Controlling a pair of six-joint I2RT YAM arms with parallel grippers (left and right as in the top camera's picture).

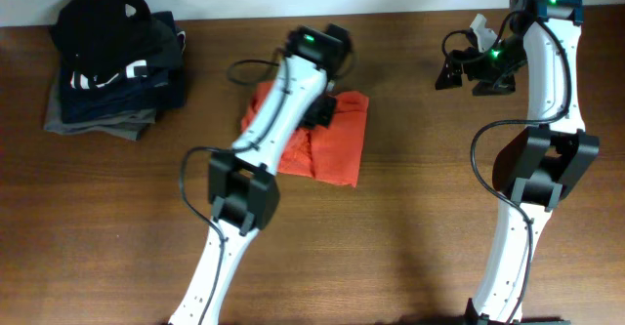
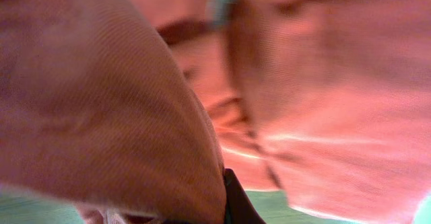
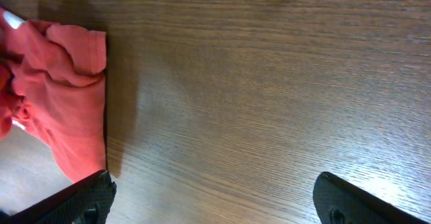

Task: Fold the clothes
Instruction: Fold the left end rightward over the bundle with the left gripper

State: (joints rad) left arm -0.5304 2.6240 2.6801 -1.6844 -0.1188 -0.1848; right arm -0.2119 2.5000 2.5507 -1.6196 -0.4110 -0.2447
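Left gripper (image 1: 324,106) buried in T-shirt (image 1: 337,154) — grip unreadable; right gripper (image 3: 214,200) spread wide, empty. T-shirt in rough compact rectangle, rumpled — likely final fold, smoothing left.

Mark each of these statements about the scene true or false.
1. The left gripper is down on the orange-red T-shirt. True.
2. The right gripper is clamped on the T-shirt. False: it is open above bare table, apart from the shirt.
3. A pile of dark garments sits on the left arm's side of the table. True.
4. The T-shirt lies on top of the dark pile. False: it lies on the table, apart from the pile.
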